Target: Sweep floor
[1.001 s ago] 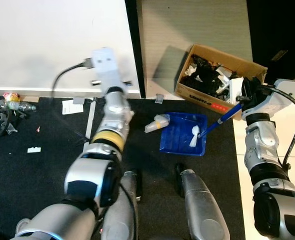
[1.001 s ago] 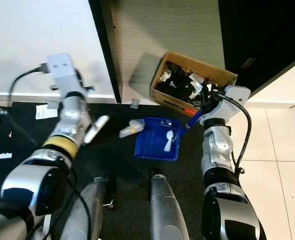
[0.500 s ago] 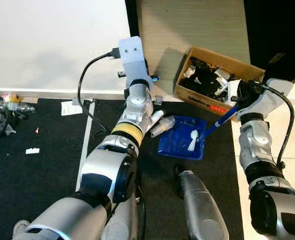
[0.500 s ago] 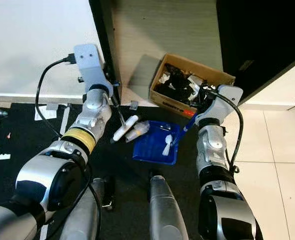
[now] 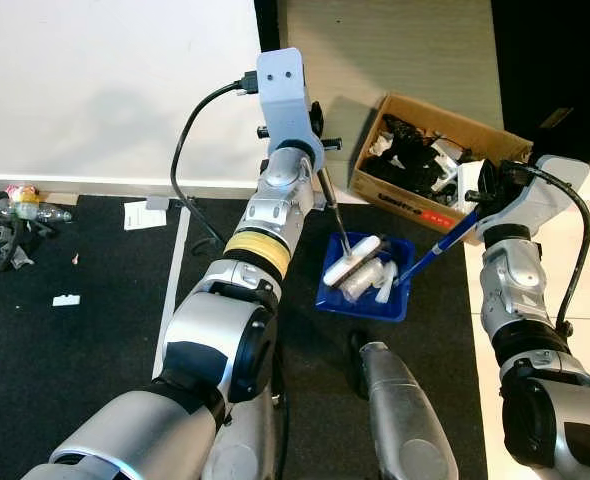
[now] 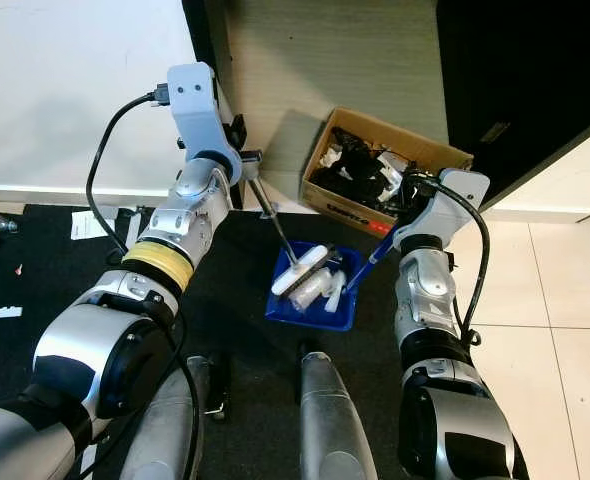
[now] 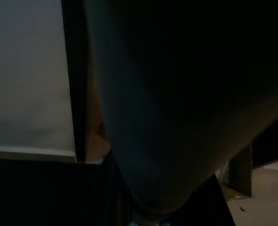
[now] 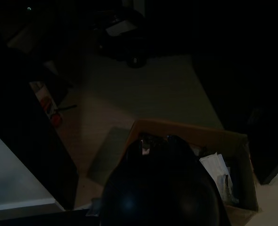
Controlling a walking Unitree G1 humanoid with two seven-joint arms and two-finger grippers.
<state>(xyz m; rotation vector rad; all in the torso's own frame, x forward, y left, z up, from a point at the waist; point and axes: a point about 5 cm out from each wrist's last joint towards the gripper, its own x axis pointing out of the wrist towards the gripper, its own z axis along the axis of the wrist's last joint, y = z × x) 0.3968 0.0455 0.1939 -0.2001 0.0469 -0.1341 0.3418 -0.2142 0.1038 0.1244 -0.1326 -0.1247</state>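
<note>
**Brush over the dustpan, litter still out on the mat**

Take the blue dustpan [image 5: 367, 283] as your marker. Your left gripper [image 5: 315, 163] sits just behind it, clamped on the thin handle of a hand brush [image 5: 351, 261] whose white head rests in the pan, touching pale plastic scraps there. Your right gripper [image 5: 491, 192], beside the pan's far side, grips the dustpan's blue handle [image 5: 437, 246]. The cardboard box [image 5: 437, 160] of rubbish stands just behind the pan.

A hard brush stroke could probably flick the light scraps over the pan's low wall, and tilting the handle could spill them. Wrappers and a crushed bottle [image 5: 30, 212], well left of the pan, are unswept.
</note>
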